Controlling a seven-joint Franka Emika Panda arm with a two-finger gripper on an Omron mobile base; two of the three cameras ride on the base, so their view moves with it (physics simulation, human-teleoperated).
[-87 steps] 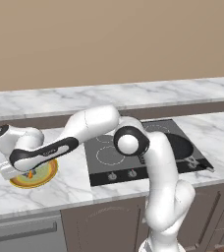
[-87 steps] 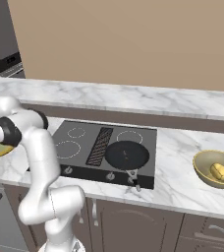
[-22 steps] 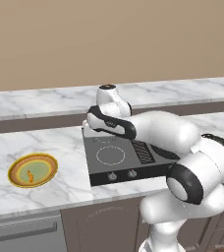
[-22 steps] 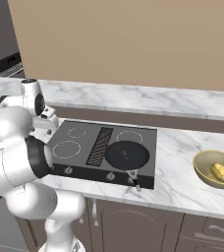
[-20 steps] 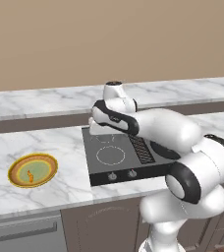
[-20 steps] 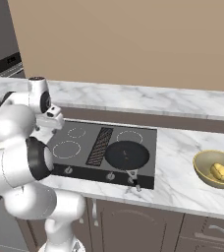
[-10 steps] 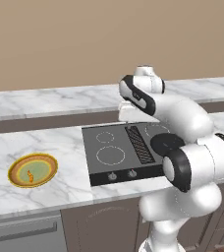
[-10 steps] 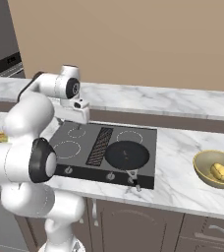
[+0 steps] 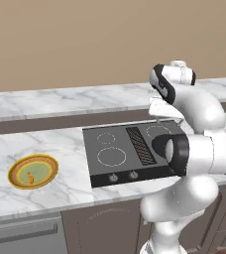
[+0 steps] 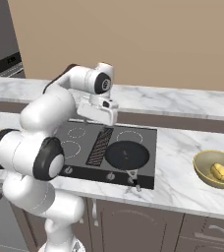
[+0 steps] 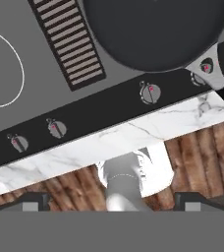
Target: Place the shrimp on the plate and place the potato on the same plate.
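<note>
The plate (image 9: 33, 171) lies on the marble counter left of the cooktop, and the small orange shrimp (image 9: 29, 177) rests on its green centre. At the far right, the pale yellow potato (image 10: 220, 171) sits inside a tan bowl (image 10: 217, 179). My gripper (image 10: 103, 119) hangs above the back of the cooktop, pointing down, far from both plate and bowl. In the hand view my gripper (image 11: 112, 201) is open, its fingertips (image 11: 33, 200) wide apart with nothing between them.
A black pan (image 10: 127, 155) stands on the right burner of the dark cooktop (image 9: 115, 154), its handle pointing to the counter's front edge. A raised marble ledge (image 10: 182, 106) runs along the back. Knobs (image 11: 149, 92) line the cooktop's front strip.
The arm has swung from the plate at the left, rightwards over the cooktop. The shrimp stays on the plate, and the gripper is empty.
</note>
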